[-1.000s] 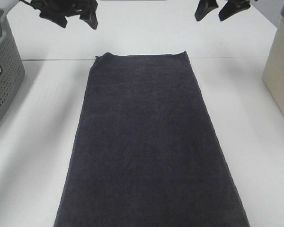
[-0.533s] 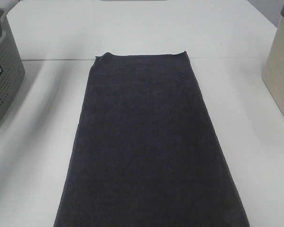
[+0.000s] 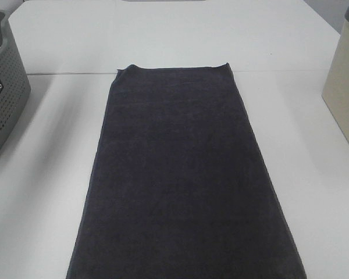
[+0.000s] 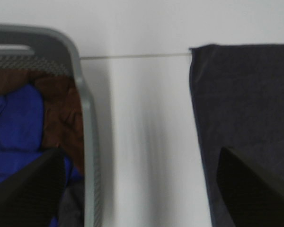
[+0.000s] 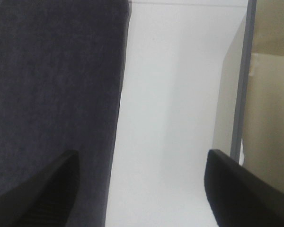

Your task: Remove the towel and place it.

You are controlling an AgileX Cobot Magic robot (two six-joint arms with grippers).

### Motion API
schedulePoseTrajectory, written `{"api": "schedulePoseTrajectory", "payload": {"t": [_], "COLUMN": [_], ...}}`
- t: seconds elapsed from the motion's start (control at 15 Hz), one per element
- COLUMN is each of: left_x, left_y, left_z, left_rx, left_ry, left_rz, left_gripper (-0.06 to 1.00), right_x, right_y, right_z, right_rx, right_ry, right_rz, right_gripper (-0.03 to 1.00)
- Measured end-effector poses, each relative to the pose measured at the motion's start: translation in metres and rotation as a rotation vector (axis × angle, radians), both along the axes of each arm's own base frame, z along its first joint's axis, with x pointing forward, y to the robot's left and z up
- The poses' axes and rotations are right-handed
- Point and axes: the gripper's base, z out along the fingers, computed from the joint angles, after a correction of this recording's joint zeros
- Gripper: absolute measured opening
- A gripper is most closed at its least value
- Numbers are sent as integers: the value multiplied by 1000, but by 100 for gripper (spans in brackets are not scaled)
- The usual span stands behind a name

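Note:
The dark navy-black towel lies flat and spread out down the middle of the white table, reaching the near edge of the exterior view. Neither gripper shows in the exterior view. In the left wrist view my left gripper is open and empty, above the bare table between the grey basket and the towel's edge. In the right wrist view my right gripper is open and empty, above the bare table between the towel's other edge and a beige bin.
The grey perforated basket stands at the table's left edge and holds blue cloth and brown cloth. The beige bin stands at the right edge. A seam crosses the table by the towel's far end.
Both grippers hung at the top of the exterior view a second ago; they have drawn back out of that view. The towel has not moved.

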Motion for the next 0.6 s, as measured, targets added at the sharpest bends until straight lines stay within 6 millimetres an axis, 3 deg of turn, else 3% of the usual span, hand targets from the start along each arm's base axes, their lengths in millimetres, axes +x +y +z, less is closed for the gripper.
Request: {"api": "schedulePoseTrajectory", "payload": {"t": [0.27, 0.33, 0.6], "left_x": [-105, -162, -260], "left_y": [16, 21, 28], "left_z": [-1, -1, -14], "left_rx": [87, 96, 91], "left_ry": [68, 25, -103], "left_rz": [58, 61, 60], "left_gripper": [82, 82, 82], "right_x": [-101, -143, -228], "right_y": [1, 2, 4], "right_z": [-21, -35, -47], "right_rx": [-7, 7, 10], "right_ry": [44, 42, -112], "right_rz": [-16, -44, -48], "right_gripper": [71, 71, 71]}}
